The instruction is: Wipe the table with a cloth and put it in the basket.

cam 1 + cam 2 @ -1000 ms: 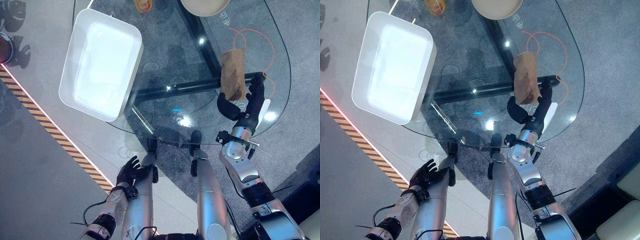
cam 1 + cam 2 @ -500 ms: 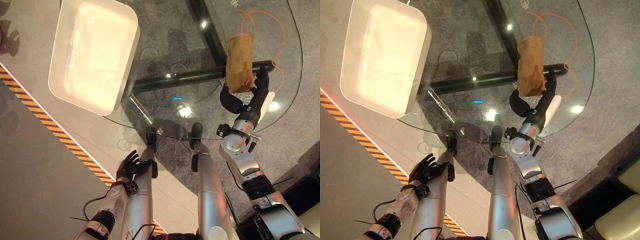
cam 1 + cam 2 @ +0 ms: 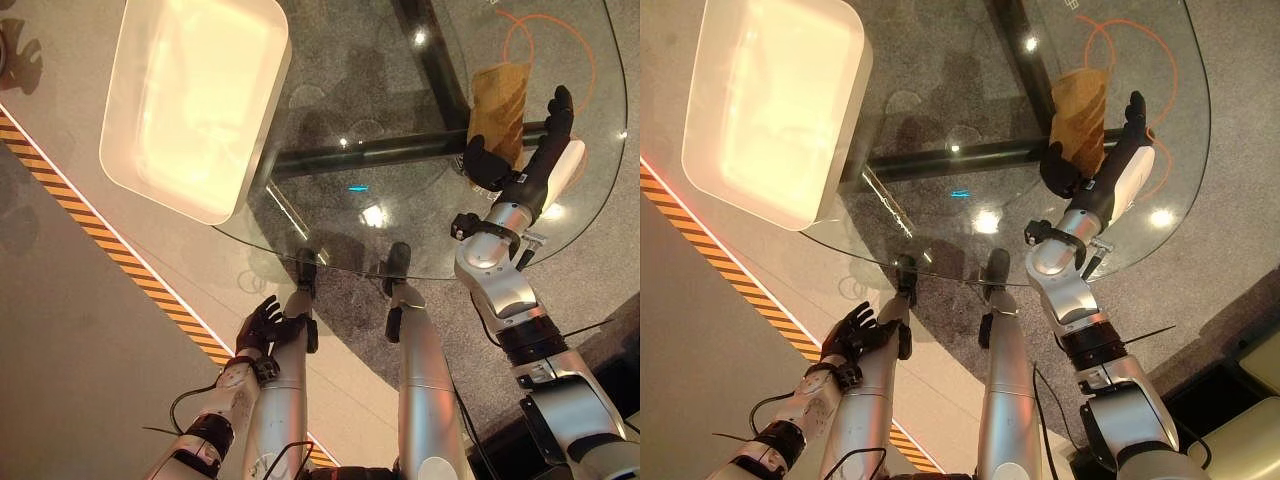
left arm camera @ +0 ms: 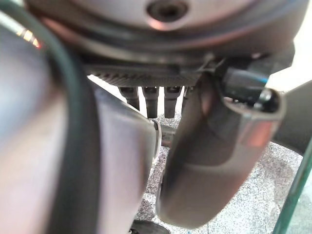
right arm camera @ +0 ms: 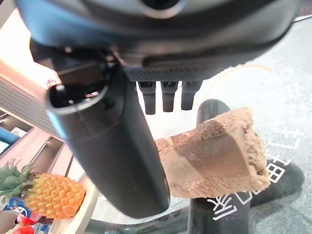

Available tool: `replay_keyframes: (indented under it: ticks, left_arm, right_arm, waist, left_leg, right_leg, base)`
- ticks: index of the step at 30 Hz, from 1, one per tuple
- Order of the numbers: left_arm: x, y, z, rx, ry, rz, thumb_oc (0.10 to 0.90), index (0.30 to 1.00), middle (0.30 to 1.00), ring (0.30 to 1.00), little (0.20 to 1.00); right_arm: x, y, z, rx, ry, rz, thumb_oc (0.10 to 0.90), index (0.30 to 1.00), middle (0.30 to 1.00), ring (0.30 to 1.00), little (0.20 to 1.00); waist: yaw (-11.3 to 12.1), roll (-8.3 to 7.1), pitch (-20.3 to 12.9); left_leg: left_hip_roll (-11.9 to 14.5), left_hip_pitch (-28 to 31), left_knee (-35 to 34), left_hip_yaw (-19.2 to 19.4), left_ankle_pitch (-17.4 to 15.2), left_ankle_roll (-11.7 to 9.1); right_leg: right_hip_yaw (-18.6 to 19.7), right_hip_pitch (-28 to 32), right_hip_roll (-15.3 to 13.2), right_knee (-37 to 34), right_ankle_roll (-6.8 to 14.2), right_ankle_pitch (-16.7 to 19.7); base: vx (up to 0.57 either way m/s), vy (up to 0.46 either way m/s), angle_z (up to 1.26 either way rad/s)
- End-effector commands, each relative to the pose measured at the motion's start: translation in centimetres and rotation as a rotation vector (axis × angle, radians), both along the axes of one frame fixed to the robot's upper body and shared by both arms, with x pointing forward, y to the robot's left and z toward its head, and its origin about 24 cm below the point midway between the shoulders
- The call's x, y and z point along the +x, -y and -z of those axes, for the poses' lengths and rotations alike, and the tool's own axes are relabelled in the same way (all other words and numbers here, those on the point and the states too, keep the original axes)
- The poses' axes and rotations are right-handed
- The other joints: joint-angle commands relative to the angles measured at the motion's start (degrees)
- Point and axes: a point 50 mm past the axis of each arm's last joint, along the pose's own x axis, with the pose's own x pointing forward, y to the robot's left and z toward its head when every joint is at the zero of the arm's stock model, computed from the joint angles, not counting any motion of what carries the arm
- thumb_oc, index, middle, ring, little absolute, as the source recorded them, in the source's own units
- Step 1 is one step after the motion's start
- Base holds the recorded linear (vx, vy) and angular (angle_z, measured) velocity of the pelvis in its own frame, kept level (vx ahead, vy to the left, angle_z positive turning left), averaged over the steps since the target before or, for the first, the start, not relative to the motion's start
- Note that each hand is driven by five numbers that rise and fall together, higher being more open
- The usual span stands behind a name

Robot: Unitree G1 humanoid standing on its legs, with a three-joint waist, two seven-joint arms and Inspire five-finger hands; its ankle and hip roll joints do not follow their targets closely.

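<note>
Background objects around the workspace

A pineapple (image 5: 43,194) stood on what seemed to be a pale round plate (image 5: 78,220). An orange cord (image 3: 548,30) looped beneath the glass, and a black-and-yellow striped line (image 3: 120,265) crossed the grey floor (image 3: 70,380).

Silver-grey arms with black wrist bands; dark left hand (image 3: 262,326); dark right hand (image 3: 527,165), white cover along its side.

Wide bare stretch of glass table (image 3: 380,90) lay between white basket (image 3: 190,100) at left edge & brown cloth (image 3: 497,100) at right. Basket top open, unblocked. Right hand (image 3: 525,165) just beside cloth, fingers extended. Pineapple (image 5: 46,197) stood past cloth. Left hand (image 3: 262,325) below table rim, well apart.
</note>
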Motion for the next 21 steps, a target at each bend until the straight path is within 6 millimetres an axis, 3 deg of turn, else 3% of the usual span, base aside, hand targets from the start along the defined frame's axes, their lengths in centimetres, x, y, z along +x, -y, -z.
replay_keyframes:
  ticks: [1, 21]
  left_arm:
    - [-2.5, 1.6, 2.0, -0.049, -0.099, 0.029, 0.800, 0.900, 0.900, 0.900, 0.900]
    - [-2.1, 1.8, 1.8, -0.056, -0.085, 0.035, 0.800, 0.900, 0.900, 0.900, 0.900]
  right_arm:
    - [-1.2, 1.4, -3.7, -0.123, 0.155, 0.051, 0.800, 0.900, 0.900, 0.900, 0.900]
    - [0.6, 3.4, 0.3, -0.011, -0.121, 0.161, 0.800, 0.900, 0.900, 0.900, 0.900]
  waist:
    - [-0.27, 2.44, -0.96]
    - [0.17, 3.10, -0.96]
  left_leg:
    - [-3.85, -4.13, 5.43, 2.81, -2.51, 2.00]
    - [-4.03, -5.01, 4.75, 3.15, -2.26, 1.85]
  right_leg:
    - [-1.39, -0.45, 4.76, -6.55, -0.55, 6.00]
    - [-1.27, -1.67, 4.80, -6.86, -0.29, 6.38]
  base:
    - [0.00, 0.000, 0.00]
    - [0.00, 0.000, 0.00]
